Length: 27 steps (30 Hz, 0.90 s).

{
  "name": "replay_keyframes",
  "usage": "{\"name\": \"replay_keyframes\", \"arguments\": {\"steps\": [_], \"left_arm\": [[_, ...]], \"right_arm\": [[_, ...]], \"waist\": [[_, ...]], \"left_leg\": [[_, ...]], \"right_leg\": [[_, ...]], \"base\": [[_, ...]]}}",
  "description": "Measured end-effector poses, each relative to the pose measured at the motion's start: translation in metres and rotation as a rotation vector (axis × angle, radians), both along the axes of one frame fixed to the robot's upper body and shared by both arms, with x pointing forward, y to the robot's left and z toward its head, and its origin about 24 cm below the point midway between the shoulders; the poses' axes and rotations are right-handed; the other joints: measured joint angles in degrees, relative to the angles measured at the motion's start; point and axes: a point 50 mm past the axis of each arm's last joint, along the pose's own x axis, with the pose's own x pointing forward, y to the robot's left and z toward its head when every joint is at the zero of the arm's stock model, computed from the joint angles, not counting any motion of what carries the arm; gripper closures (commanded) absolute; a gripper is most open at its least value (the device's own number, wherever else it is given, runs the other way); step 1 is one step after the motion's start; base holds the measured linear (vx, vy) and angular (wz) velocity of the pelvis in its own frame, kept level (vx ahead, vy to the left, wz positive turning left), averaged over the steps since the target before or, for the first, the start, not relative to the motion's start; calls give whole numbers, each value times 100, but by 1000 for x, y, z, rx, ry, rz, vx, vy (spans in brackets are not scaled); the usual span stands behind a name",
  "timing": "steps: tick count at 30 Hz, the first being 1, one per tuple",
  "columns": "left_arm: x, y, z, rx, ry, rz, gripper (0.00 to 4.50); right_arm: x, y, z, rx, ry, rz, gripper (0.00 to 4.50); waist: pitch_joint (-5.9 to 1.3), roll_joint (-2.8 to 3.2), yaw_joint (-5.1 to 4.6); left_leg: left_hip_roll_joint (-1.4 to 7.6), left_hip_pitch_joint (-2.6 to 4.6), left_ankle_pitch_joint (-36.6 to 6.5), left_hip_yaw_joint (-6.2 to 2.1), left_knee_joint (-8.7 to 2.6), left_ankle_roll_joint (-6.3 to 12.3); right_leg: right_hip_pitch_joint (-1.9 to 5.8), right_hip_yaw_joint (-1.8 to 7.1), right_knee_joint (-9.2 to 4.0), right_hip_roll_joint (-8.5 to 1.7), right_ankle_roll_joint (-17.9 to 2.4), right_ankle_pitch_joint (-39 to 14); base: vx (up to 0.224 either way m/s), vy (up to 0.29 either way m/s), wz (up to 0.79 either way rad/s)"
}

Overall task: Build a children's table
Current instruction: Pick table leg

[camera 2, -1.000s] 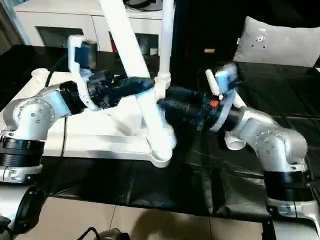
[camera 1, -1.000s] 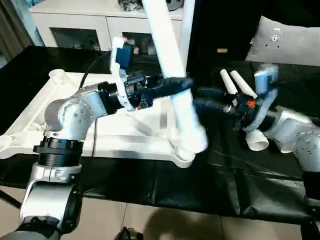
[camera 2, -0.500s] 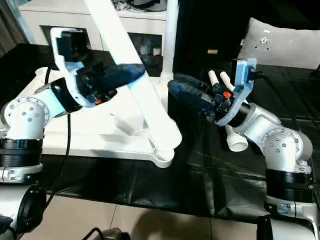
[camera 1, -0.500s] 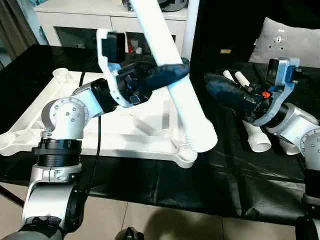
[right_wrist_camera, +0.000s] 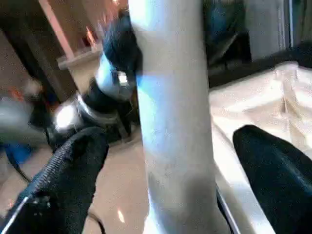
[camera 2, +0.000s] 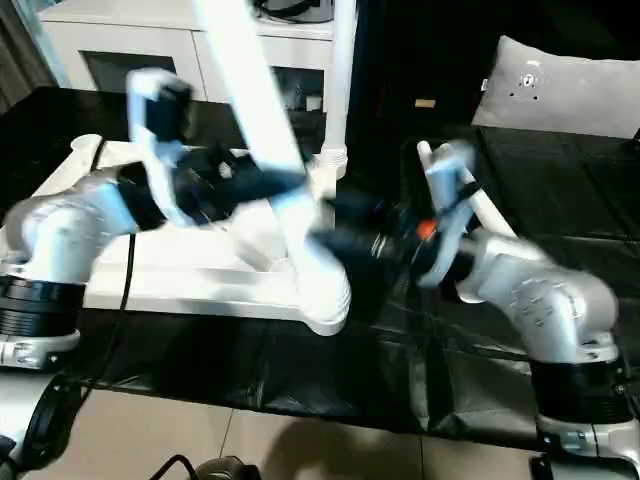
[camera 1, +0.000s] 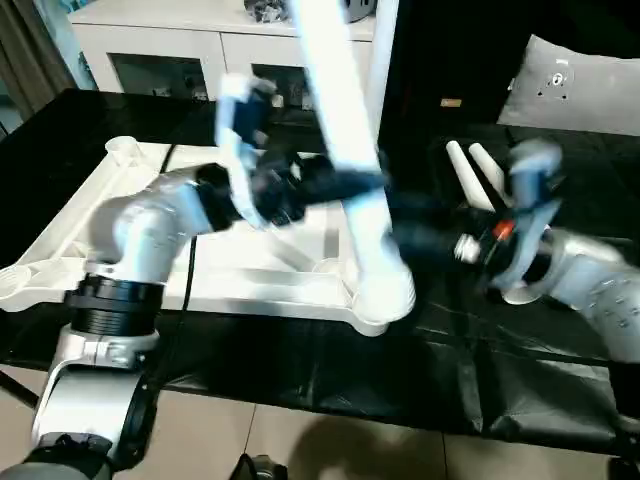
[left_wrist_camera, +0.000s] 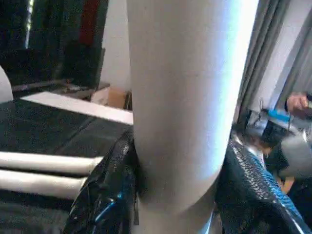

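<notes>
Your landmark is the white tabletop, lying underside up on the black-covered table, ribs showing and round sockets at the corners. Behind the tabletop stands a white cabinet. One tube leg stands upright at the tabletop's far right corner.

The leg you are working with hovers over the tabletop's near right corner socket. Its long axis is steep but not vertical: the top leans away toward the cabinet and the flared lower end is held in the air, well above that socket. The coming move turns on your right tool closing on the leg before your left one lets go.

Your left tool is clamped around the leg at mid-length, its black fingers pressing on both sides. Your right tool reaches in from beyond the tabletop's right edge, fingers spread wide on either side of the leg lower down, not closed on it. Two spare legs lie on the table right of the tabletop.
</notes>
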Motion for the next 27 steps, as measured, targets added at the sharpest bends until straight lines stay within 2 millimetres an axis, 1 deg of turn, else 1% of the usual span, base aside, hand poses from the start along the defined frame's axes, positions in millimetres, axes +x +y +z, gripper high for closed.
{"name": "replay_keyframes", "arguments": {"steps": [4, 7, 11, 14, 16, 18, 19, 20, 21, 24, 27], "left_arm": [[-3, -4, -4, 30, -13, -59, 262], [-6, -4, -7, 69, -13, -133, 262], [-6, -10, -9, 112, -29, -203, 262], [-6, -15, -9, 143, -46, -250, 262], [-6, -17, -10, 149, -52, -269, 262], [-5, -19, -8, 157, -64, -279, 262], [-5, -20, -7, 157, -74, -286, 262], [-4, -21, -5, 156, -80, -292, 262], [-4, -22, -5, 156, -85, -296, 262], [-3, -27, -2, 144, -94, -308, 262], [-3, -30, 3, 137, -113, -329, 262]], "right_arm": [[3, 2, -12, -67, 2, 5, 0], [4, 3, -15, -96, -22, 52, 0], [5, 6, -16, -109, -46, 121, 0], [5, 6, -11, -101, -63, 182, 0], [4, 7, -12, -107, -61, 224, 34], [3, 7, -14, -111, -48, 249, 37], [3, 8, -16, -111, -42, 261, 61], [3, 7, -16, -108, -36, 269, 61], [3, 6, -17, -106, -31, 272, 78], [4, 8, -15, -104, -34, 301, 84], [2, 12, -18, -113, -34, 336, 118]], "waist": [[3, -5, -5], [3, -5, -4], [5, -9, 7], [4, -11, 4], [5, -15, 2], [8, -20, 3], [9, -21, 3], [10, -24, 4], [11, -25, 4], [18, -36, 6], [16, -40, 4]], "left_leg": [[0, 0, 2, 0, 0, -2], [1, 0, 2, 0, 0, -2], [1, -1, 3, 0, 3, 0], [1, -1, 3, 1, 7, 1], [1, -1, 3, 1, 8, 1], [2, -1, 4, 1, 8, 2], [3, -1, 4, 1, 8, 2], [3, -1, 4, 1, 9, 2], [3, -1, 4, 1, 10, 2], [3, -2, 4, 1, 15, 3], [4, -2, 4, 1, 15, 3]], "right_leg": [[-1, 0, 2, 0, -2, 3], [-1, 0, 3, 0, -2, 3], [-1, 0, 4, 0, -5, 4], [2, 0, 4, 0, -7, 6], [1, 0, 5, 0, -17, 12], [0, -1, 8, 0, -28, 18], [0, -1, 9, 0, -28, 18], [0, -1, 9, 0, -28, 18], [0, -1, 9, 0, -28, 18], [1, -1, 10, 0, -26, 18], [1, -1, 9, 0, -29, 20]], "base": [[0, 0, 0], [0, 0, 0], [0, 0, 0], [0, 0, 0], [0, 0, 0], [0, 0, 0], [0, 0, 0], [0, 0, 0], [0, 0, 0], [0, 0, 0], [0, 0, 0]]}}
